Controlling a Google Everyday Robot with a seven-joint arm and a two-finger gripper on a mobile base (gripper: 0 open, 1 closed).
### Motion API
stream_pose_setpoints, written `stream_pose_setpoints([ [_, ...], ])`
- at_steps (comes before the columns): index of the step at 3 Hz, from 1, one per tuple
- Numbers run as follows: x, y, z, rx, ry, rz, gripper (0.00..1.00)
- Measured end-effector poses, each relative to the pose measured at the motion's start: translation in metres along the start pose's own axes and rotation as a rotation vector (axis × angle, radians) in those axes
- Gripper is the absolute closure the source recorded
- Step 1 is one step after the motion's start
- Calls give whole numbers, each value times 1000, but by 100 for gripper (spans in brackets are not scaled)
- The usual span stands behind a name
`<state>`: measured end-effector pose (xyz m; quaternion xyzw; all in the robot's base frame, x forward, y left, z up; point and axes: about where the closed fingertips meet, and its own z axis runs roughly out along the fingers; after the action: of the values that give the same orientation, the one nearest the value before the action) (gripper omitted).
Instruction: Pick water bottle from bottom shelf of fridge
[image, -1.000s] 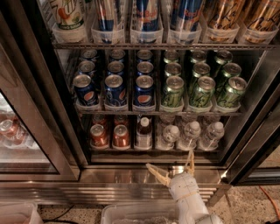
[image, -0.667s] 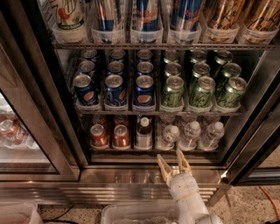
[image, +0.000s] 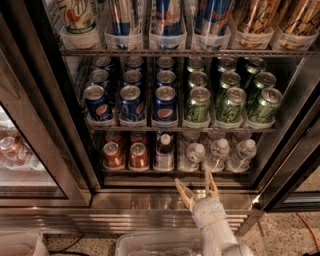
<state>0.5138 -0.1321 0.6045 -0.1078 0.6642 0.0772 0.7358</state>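
Note:
The fridge (image: 45, 130) stands open, with a shiny steel base strip. On its bottom shelf (image: 175, 172) clear water bottles with white caps stand in three lanes at the right, about two in each. Left of them are a white-capped bottle of brown liquid (image: 164, 151) and four red cans (image: 126, 155) in two lanes. My gripper (image: 198, 186) is in front of the shelf's front edge, just below the leftmost water bottle. Its tan fingers (image: 184, 194) are spread open and hold nothing.
The rack above holds blue cans (image: 132, 100) and green cans (image: 230, 100). The top rack holds tall cans. A closed glass door (image: 20, 160) is at the left with red cans behind it. A clear plastic bin (image: 150, 246) sits on the floor below my arm.
The gripper has turned and shifted a little: its fingers lay wide to the left, and now stand a little closer together, pointing up at the shelf edge.

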Motion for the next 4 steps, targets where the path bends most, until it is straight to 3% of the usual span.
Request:
stream_pose_setpoints([
  [1, 3, -1, 3, 5, 7, -4, 31],
  [4, 0, -10, 47, 13, 5, 14, 27],
])
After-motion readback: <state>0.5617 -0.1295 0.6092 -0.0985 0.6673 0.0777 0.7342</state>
